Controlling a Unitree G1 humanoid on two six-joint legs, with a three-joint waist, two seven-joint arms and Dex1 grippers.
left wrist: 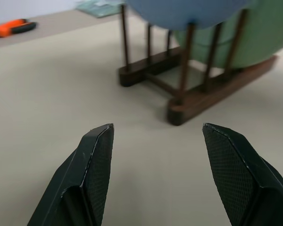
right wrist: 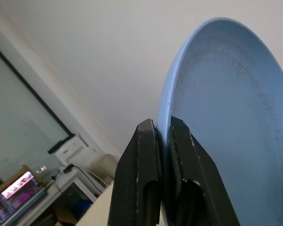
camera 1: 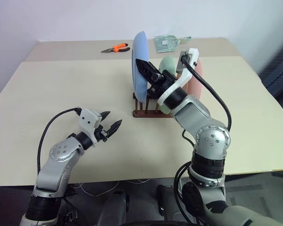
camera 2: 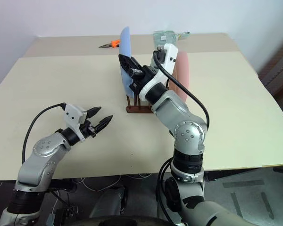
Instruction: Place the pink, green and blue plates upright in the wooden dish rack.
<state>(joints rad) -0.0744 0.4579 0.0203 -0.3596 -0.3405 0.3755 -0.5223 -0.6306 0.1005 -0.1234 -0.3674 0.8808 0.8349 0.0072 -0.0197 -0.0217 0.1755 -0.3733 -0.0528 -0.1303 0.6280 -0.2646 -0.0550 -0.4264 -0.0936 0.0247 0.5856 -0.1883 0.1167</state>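
Blue plate (camera 1: 140,66): round, matte, smooth

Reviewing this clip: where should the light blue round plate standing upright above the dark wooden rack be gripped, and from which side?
By its thin rim, fingers on both faces, from the robot's side. The light blue round plate stands on edge; the right gripper already pinches its rim so.

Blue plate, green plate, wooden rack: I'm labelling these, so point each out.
blue plate (camera 1: 140,61), left eye view, on its upright face.
green plate (left wrist: 259,37), left wrist view, on its face behind the pegs.
wooden rack (left wrist: 212,96), left wrist view, on its nearer base rail.
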